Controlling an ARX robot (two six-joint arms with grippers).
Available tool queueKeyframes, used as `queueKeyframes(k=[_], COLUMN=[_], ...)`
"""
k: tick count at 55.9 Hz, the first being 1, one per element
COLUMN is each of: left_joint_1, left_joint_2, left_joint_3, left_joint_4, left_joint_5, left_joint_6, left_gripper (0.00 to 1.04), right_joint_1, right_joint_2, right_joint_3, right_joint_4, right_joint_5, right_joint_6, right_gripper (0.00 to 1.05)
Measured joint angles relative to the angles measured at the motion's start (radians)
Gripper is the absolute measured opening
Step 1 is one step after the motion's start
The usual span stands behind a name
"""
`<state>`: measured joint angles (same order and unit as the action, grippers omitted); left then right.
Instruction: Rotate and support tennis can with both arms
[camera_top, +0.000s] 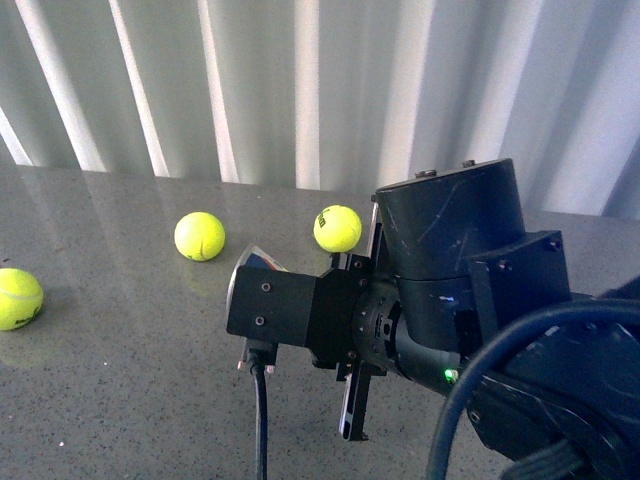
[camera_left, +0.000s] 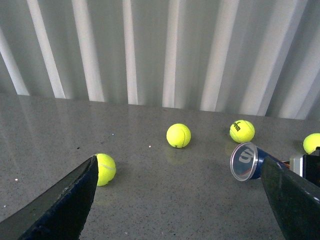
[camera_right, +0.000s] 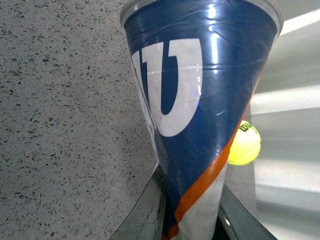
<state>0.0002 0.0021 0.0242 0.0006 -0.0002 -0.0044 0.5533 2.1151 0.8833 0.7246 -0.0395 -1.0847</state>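
Note:
The tennis can (camera_right: 200, 100), navy and white with a white "W" and an orange stripe, is held between my right gripper's fingers (camera_right: 145, 220); the right gripper (camera_right: 192, 225) is shut on its lower part. In the front view only the can's clear end (camera_top: 250, 262) shows past the bulky black right arm (camera_top: 450, 290), lying roughly level above the table. In the left wrist view the can's round end (camera_left: 245, 161) points toward the camera at the right. My left gripper (camera_left: 185, 200) is open and empty, its fingers (camera_left: 70, 200) wide apart, the can beside the right one.
Yellow tennis balls lie on the grey speckled table: front view (camera_top: 199, 236), (camera_top: 337, 228), (camera_top: 18, 298); left wrist view (camera_left: 178, 135), (camera_left: 242, 131), (camera_left: 105, 169), (camera_left: 312, 143). A white pleated curtain (camera_top: 300, 80) backs the table. A black cable (camera_top: 260, 420) hangs from the right arm.

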Motion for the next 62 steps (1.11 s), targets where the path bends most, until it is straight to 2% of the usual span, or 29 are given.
queueKeyframes(k=[17,40,45,47,62], left_joint_1=[0.000,0.000,0.000,0.000,0.000], left_joint_2=[0.000,0.000,0.000,0.000,0.000], left_joint_3=[0.000,0.000,0.000,0.000,0.000], left_joint_4=[0.000,0.000,0.000,0.000,0.000], left_joint_5=[0.000,0.000,0.000,0.000,0.000], left_joint_6=[0.000,0.000,0.000,0.000,0.000], left_gripper=[0.98,0.98,0.98,0.98,0.98], right_joint_1=[0.010,0.002,0.002,0.002,0.003], right_joint_2=[0.111,0.141,0.142,0.146,0.151], right_joint_3=[0.109,0.124,0.127,0.127,0.122], right_joint_4=[-0.064,-0.068,-0.071,-0.080,-0.078], right_joint_5=[0.010,0.038,0.036,0.030,0.022], right_joint_6=[0.027,0.016,0.040,0.060,0.088], right_gripper=[0.12,0.13,0.27,0.37,0.89])
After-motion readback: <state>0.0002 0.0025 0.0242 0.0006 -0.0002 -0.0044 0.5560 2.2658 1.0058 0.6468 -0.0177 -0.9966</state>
